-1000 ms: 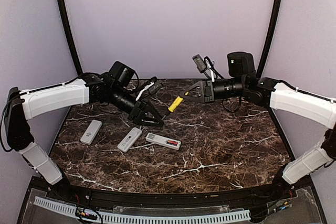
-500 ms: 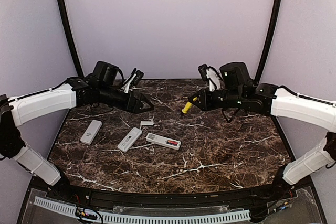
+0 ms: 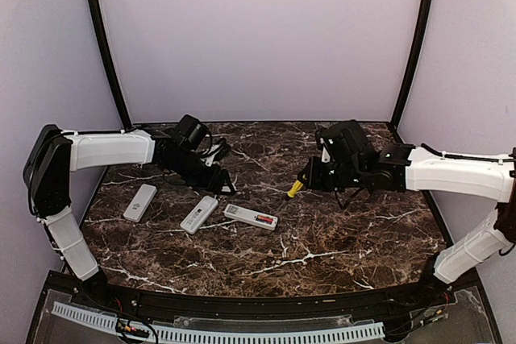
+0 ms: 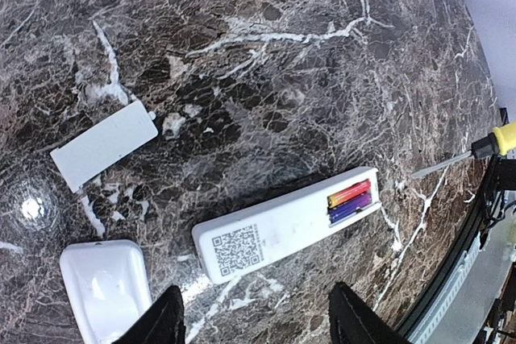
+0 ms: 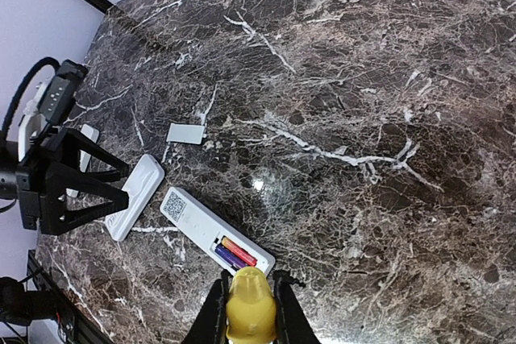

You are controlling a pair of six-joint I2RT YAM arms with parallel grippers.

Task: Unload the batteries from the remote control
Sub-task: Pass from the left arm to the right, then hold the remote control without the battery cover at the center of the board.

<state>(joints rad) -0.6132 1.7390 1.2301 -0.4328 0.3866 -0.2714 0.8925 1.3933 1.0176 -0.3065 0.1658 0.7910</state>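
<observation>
**Batteries lie in the open remote**

Top view: the remote (image 3: 251,216) lies roughly left-right, with the batteries (image 3: 263,219) at its right end. The left gripper (image 3: 226,187) hovers behind it.

Left wrist: the two batteries (image 4: 349,201), orange and blue, lie lengthwise and side by side. The jaws gape wide and empty.

Right wrist: the right gripper (image 5: 248,283) clamps a yellow screwdriver (image 5: 250,312) near the batteries.

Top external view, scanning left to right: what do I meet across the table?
White remote → second white remote → opened remote with its batteries → yellow-handled screwdriver.
</observation>
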